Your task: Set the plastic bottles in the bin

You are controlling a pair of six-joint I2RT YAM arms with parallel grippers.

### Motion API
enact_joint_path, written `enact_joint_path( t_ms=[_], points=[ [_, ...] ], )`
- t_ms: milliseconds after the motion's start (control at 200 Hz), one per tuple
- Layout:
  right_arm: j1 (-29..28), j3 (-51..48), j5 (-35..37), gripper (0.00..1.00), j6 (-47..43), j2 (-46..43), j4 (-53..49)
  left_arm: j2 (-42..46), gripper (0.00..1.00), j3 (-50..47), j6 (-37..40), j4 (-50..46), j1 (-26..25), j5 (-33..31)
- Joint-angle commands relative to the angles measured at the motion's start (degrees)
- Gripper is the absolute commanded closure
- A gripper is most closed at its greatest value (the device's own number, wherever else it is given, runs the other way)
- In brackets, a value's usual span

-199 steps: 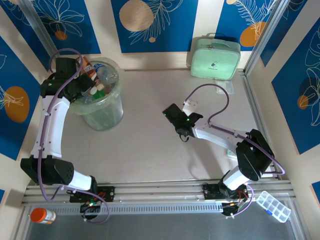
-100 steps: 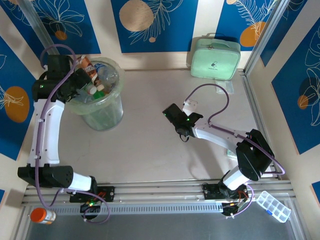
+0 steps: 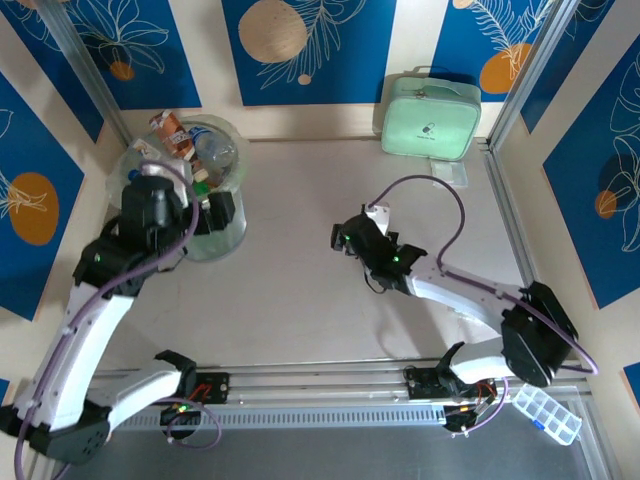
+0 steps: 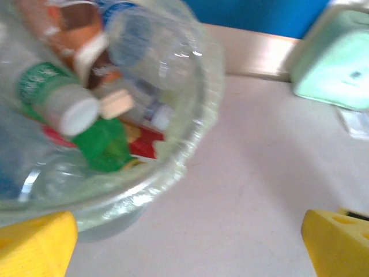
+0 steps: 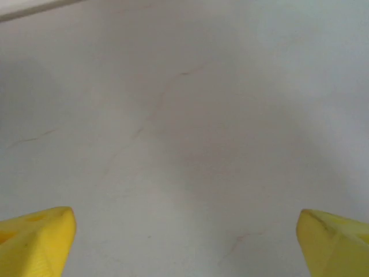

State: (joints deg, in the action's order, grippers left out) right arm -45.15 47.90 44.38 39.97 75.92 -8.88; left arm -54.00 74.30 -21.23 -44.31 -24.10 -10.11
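While the left gripper (image 4: 187, 234) hangs wide and empty at four o'clock of the bin (image 4: 199, 118) and the right gripper (image 5: 184, 242) gapes over the table (image 5: 184, 115), the plastic bottles (image 4: 101, 141) lie heaped inside; loading looks finished, so next means parking both arms.

The blurred bin (image 4: 206, 98) and what seems the mint-green case (image 4: 339, 63) run off-frame.

I run two matching arms, the left arm (image 3: 85, 335) and the right arm (image 3: 465, 290). Each has white tube links between chunky black joints (image 3: 150, 205) and trails a looping purple cable (image 3: 420, 179). Small green lights (image 3: 396, 257) glow on the right wrist. The fingers (image 4: 34, 239) are blunt yellow plastic wedges. The black bases (image 3: 195, 385) carry red wiring.
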Motion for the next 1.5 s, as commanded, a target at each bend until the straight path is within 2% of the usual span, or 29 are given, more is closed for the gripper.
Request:
enact_joint_path(
  t_ms=[0, 55, 75, 100, 165, 235, 310, 395, 485, 535, 600, 780, 880, 1000, 1160, 1235, 1331, 1411, 1496],
  points=[
    [-1.81, -5.52, -7.5, 0.01, -12.41, -5.29, 17.14, 6.46, 0.01, -8.45, 6.57, 10.66, -2.14, 10.27],
    [-3.64, -7.68, -9.71, 0.09, -19.43, -7.19, 22.86, 8.23, 0.01, -11.02, 6.02, 11.67, -2.68, 12.28],
    [-4.41, -8.09, -10.88, 0.08, -22.3, -7.74, 24.52, 8.64, 0.01, -11.52, 5.49, 11.78, -2.85, 12.82],
    [-5.51, -8.48, -11.96, 0.0, -25.61, -8.24, 26.24, 8.96, 0.01, -11.99, 4.53, 11.8, -3.09, 13.0],
    [-7.19, -8.54, -14.95, 0.01, -31.51, -9.06, 28.0, 10.04, 0.01, -13.45, 2.26, 11.75, -3.46, 13.09],
    [-7.38, -7.48, -17.44, 0.01, -33.55, -9.8, 25.8, 12.46, 0.01, -17.23, 0.24, 13.15, -3.5, 12.33],
    [-7.58, -7.66, -15.45, 0.01, -33.71, -11.09, 25.61, 17.08, 0.01, -24.08, -0.89, 18.25, -3.5, 12.22],
    [-7.04, -9.9, -14.28, 0.01, -34.31, -13.95, 28.36, 24.39, 0.01, -33.13, 2.39, 26.94, -3.5, 12.9],
    [-4.71, -11.67, -16.96, 0.01, -32.81, -17.71, 28.18, 30.57, 0.01, -39.79, 5.56, 29.62, -3.5, 5.8],
    [-2.69, -12.07, -18.86, 0.01, -31.11, -19.72, 26.9, 32.32, 0.01, -43.1, 9.93, 31.64, -3.5, 5.65],
    [0.03, -12.8, -20.17, 0.01, -28.39, -22.23, 26.48, 33.24, 0.01, -47.26, 13.78, 34.01, -3.5, 5.1],
    [7.59, -15.74, -26.52, 0.01, -25.91, -28.35, 27.44, 34.24, 0.01, -59.92, 16.87, 42.68, -3.5, -4.6],
    [11.61, -17.53, -31.67, 0.01, -31.74, -29.18, 29.64, 36.26, 0.01, -62.66, 13.13, 43.41, -3.32, -18.92],
    [13.8, -20.19, -28.86, 0.01, -39.93, -27.83, 32.34, 38.26, 0.01, -65.86, 17.6, 50.43, -3.32, -21.38],
    [17.58, -22.26, -27.56, 0.01, -41.91, -24.06, 34.77, 32.84, 0.01, -68.35, 23.49, 62.52, -2.56, -24.76],
    [20.04, -21.8, -27.44, 0.01, -41.72, -22.56, 33.1, 25.62, 0.01, -67.87, 24.31, 67.36, -1.36, -25.61],
    [23.83, -22.25, -26.45, 0.01, -39.93, -20.95, 32.0, 14.64, 0.01, -67.9, 23.8, 73.61, 2.54, -25.3],
    [28.26, -23.38, -27.22, 0.01, -38.21, -19.3, 31.44, 6.52, 0.01, -68.53, 20.64, 77.59, 7.75, -20.74],
    [32.36, -25.47, -27.68, 0.01, -37.42, -16.06, 32.27, 1.85, 0.01, -68.54, 22.05, 83.26, 11.13, -12.8]
  ],
)
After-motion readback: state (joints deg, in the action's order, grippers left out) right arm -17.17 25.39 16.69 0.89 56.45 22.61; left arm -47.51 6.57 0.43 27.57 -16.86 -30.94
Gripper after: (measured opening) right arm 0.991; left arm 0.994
